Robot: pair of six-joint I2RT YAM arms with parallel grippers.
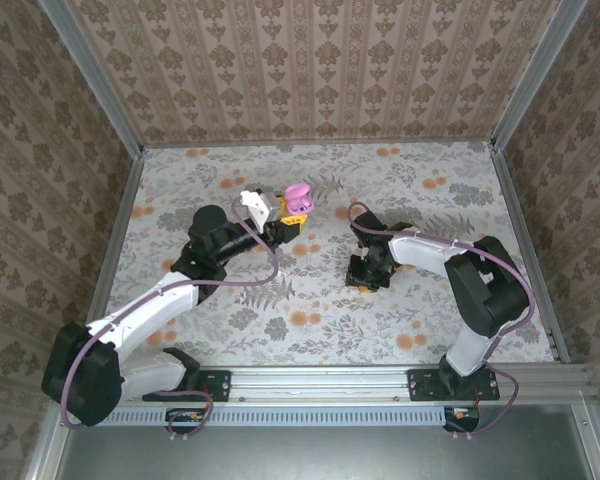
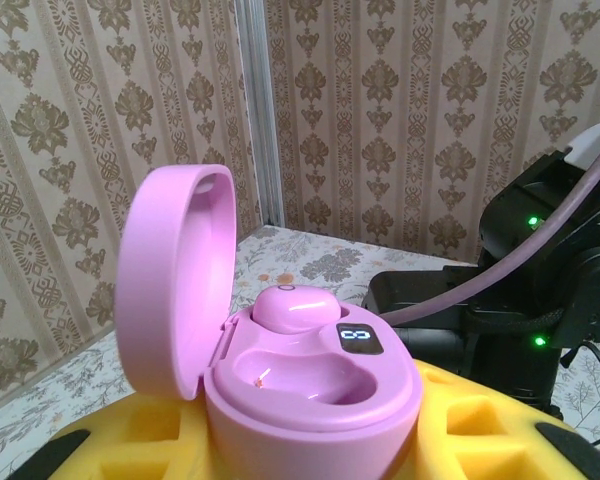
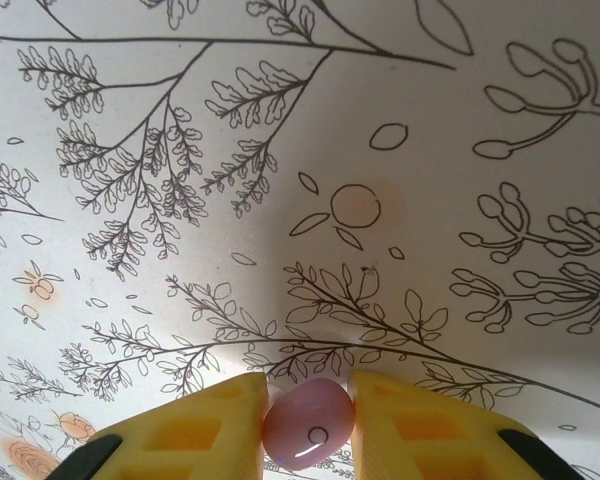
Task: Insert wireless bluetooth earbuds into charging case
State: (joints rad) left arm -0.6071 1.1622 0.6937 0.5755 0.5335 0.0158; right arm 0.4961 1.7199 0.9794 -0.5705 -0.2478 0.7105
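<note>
Two pincers, each w/ a pink item, over a floral bench (image 3: pixel 280 150).
L pincer (image 1: pixel 292 214) clamped on charging case (image 2: pixel 310 390) at far centre-left, lid (image 2: pixel 170 280) up, seated earbud (image 2: pixel 288 305) inside; R pincer (image 3: pixel 308 432) at centre-right, nipped tight on loose earbud (image 3: pixel 305 420) against bench.

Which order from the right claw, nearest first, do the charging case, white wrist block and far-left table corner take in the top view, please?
1. charging case, up-left of the right claw.
2. white wrist block, just left of the case.
3. far-left table corner, beyond both.
</note>
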